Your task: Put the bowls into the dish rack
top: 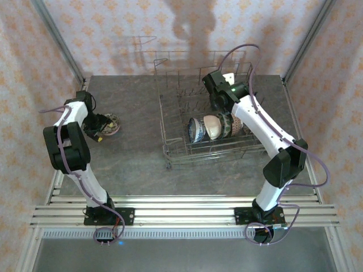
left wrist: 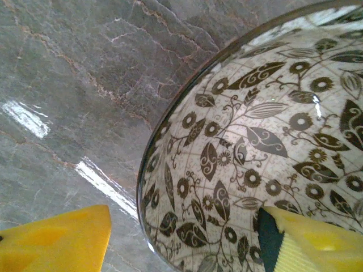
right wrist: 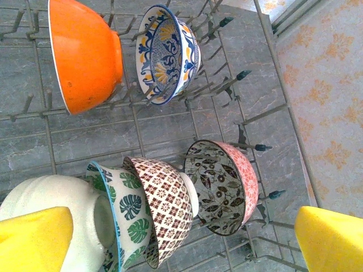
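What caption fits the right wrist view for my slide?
Open right tool over the dish rack; six bowls stand racked, from an orange bowl to a white bowl.

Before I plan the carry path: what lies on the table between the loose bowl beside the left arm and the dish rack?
Nothing: in the top view the grey table between the loose bowl and the dish rack is bare.

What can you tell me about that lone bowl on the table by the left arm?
It is a small round bowl, glossy like glazed ceramic, cream inside with dark brown leaves, flowers and curling stems, and a thin dark rim. It sits mouth up on the grey marbled table, well left of the dish rack. The left gripper straddles its rim, one yellow finger inside, the other outside, not closed on it.
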